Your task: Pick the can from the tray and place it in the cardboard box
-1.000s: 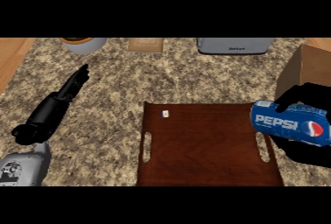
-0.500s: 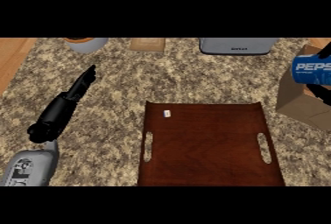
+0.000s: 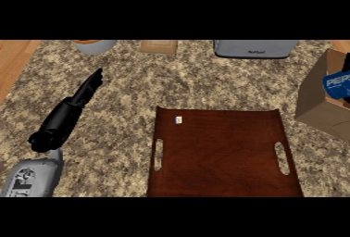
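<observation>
Extending straight-fingered over the counter (image 3: pixel 205 83), the left robot hand (image 3: pixel 87 90) is seen at the view's left, holding nothing and lying well apart from the task's things. The right robot hand is hidden at the right edge, so its state cannot be told. The can (image 3: pixel 338 83) is seen partly cut off there, within the opening of the cardboard box (image 3: pixel 320 109); its long axis cannot be judged. The tray (image 3: pixel 222 152) is left without it, so release by the nearer right arm is judged to remain.
</observation>
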Robot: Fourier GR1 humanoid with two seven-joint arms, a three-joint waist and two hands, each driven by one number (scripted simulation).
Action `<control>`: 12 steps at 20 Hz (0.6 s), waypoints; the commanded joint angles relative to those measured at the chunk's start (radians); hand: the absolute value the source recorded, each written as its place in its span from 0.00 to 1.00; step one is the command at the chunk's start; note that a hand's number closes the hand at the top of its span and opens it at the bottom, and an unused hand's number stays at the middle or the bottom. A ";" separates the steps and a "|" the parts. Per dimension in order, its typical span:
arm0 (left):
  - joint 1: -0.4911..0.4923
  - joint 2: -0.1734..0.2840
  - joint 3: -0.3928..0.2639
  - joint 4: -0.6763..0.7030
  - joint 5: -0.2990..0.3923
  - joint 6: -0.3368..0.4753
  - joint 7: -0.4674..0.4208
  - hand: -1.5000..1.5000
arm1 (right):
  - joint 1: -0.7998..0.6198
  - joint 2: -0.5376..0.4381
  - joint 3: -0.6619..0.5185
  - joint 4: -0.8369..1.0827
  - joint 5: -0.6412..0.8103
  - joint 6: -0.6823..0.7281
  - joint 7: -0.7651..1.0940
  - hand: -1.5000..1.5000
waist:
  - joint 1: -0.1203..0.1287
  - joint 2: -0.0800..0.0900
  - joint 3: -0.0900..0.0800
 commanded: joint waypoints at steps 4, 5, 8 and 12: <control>-0.017 0.035 0.027 -0.039 0.027 -0.038 0.042 0.50 | -0.069 -0.117 0.094 0.338 0.115 -0.007 -0.151 1.00 | 0.013 0.002 0.001; -0.006 0.000 -0.004 -0.031 0.007 -0.017 0.036 0.50 | -0.113 -0.129 0.114 0.382 0.120 0.025 -0.181 0.00 | 0.013 0.002 0.001; -0.026 -0.005 -0.009 0.009 -0.019 -0.002 0.010 0.50 | -0.162 -0.175 0.142 0.487 0.126 0.034 -0.355 0.00 | 0.008 0.003 0.001; -0.009 -0.020 -0.009 -0.033 0.001 -0.004 0.055 0.50 | -0.189 -0.145 0.078 0.500 0.019 0.041 -0.461 0.00 | 0.000 -0.004 0.001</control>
